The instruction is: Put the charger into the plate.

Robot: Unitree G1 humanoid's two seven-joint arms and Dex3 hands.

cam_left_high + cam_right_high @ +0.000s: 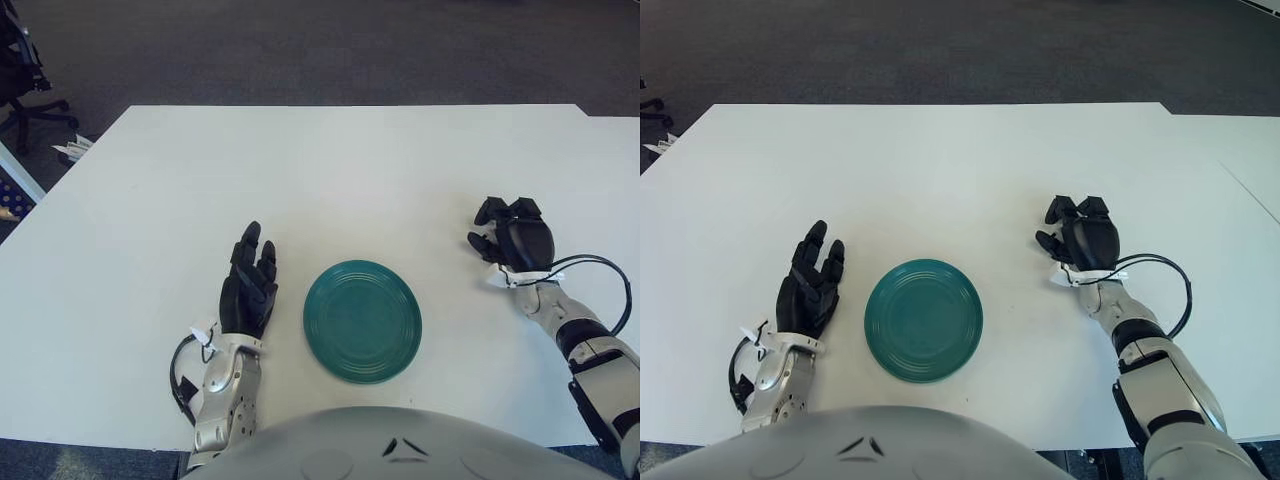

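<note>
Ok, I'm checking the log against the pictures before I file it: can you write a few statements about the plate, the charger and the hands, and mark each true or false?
1. The plate is green and holds nothing. True.
2. A charger lies on the table beside the plate. False: no charger shows in either view.
3. The left hand shows left of the plate with its fingers stretched out and holds nothing. True.
4. The right hand is over the plate. False: it is well off to the plate's right, fingers curled.
5. The plate stands at the table's far edge. False: it sits near the robot, between the hands.
</note>
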